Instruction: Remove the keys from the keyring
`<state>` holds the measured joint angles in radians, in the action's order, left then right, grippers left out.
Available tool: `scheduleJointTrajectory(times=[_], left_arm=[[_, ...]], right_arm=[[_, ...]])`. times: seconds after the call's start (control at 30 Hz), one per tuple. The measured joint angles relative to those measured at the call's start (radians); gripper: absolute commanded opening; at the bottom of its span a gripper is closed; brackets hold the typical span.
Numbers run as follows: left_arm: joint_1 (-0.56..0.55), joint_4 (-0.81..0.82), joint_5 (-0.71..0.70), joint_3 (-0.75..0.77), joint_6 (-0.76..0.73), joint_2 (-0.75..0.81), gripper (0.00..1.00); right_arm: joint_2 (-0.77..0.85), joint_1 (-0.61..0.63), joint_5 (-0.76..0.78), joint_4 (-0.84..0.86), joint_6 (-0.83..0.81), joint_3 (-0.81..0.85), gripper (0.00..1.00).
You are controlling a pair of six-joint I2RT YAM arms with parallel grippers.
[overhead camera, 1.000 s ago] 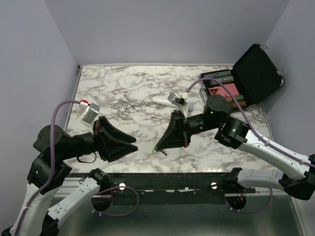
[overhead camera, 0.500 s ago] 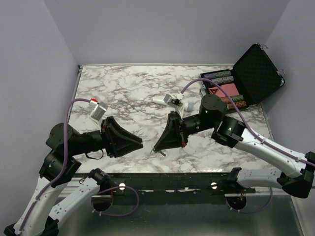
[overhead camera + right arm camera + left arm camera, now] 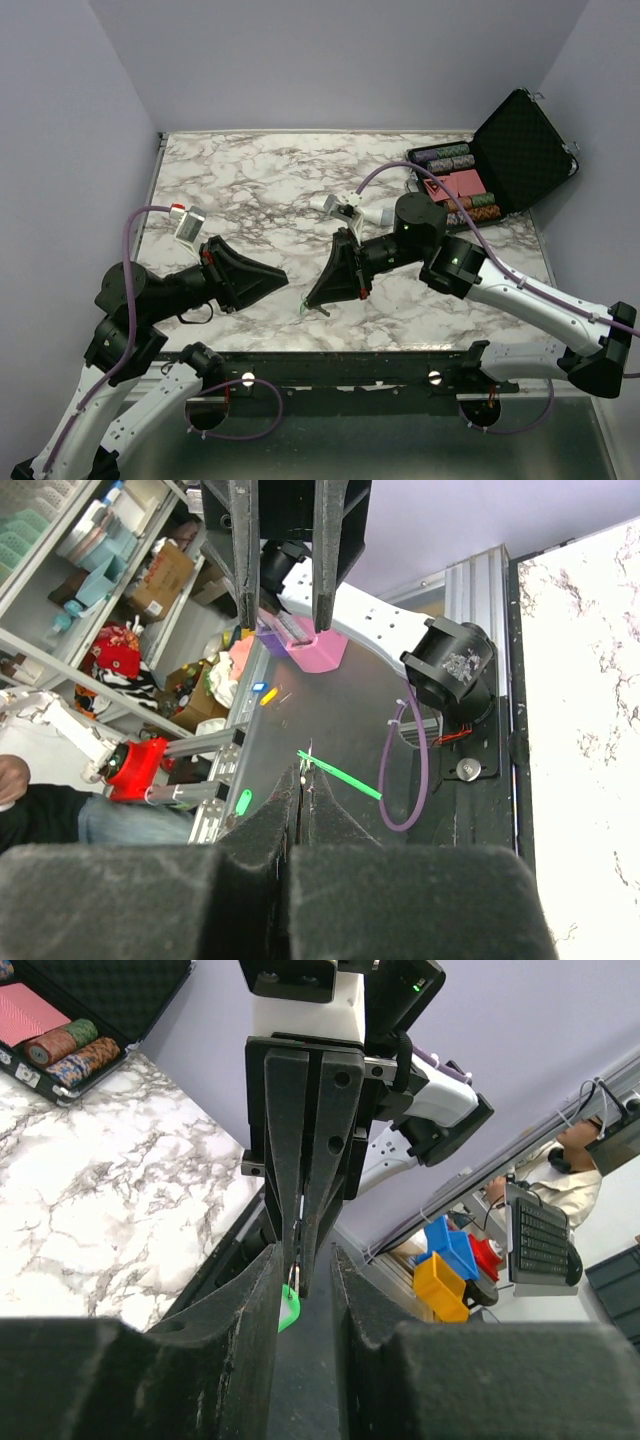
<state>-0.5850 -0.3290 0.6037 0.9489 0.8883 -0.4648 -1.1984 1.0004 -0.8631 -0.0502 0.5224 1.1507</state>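
Note:
My right gripper [image 3: 311,302] is shut on the keyring, high over the front of the table. The green fob [image 3: 305,308] hangs from its tip. In the left wrist view the fob [image 3: 287,1311] and thin metal ring [image 3: 291,1280] dangle under the right gripper's closed fingertips [image 3: 298,1260]. In the right wrist view the fob [image 3: 340,776] shows edge-on at my gripper's tip [image 3: 303,772]. A small grey piece, perhaps the key [image 3: 329,312], shows beside the fob. My left gripper [image 3: 283,273] is open and empty, pointing at the right gripper from close by; it shows in the right wrist view [image 3: 285,620].
An open black case [image 3: 520,140] with poker chips and a pink card deck stands at the back right. A white cylindrical object [image 3: 335,206] lies mid-table behind the right wrist. The marble table [image 3: 250,170] ends just below both grippers.
My left gripper has shifted a little towards the right gripper. My right gripper has shifted a little left and down with the keyring in it.

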Motion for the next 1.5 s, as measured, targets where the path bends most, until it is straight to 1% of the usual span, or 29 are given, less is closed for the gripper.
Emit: scheduleJointTrajectory(times=[0.17,0.53,0.87,1.4,1.5], left_arm=[[0.000,0.036,-0.001,-0.021,0.011,0.012,0.33],[-0.007,0.042,0.001,-0.058,0.009,0.020,0.32],[-0.034,0.053,0.010,-0.082,0.003,0.016,0.31],[-0.087,0.055,-0.007,-0.082,-0.013,-0.008,0.28],[-0.098,0.043,-0.026,-0.081,-0.024,-0.021,0.25]], right_arm=[[0.000,0.000,0.000,0.026,0.001,0.000,0.01],[-0.002,0.000,0.002,0.080,0.014,-0.004,0.01],[-0.003,0.000,0.036,0.080,0.035,-0.004,0.01],[-0.010,0.008,0.040,0.079,0.054,-0.004,0.01],[-0.010,0.009,0.042,0.079,0.053,-0.004,0.01]])
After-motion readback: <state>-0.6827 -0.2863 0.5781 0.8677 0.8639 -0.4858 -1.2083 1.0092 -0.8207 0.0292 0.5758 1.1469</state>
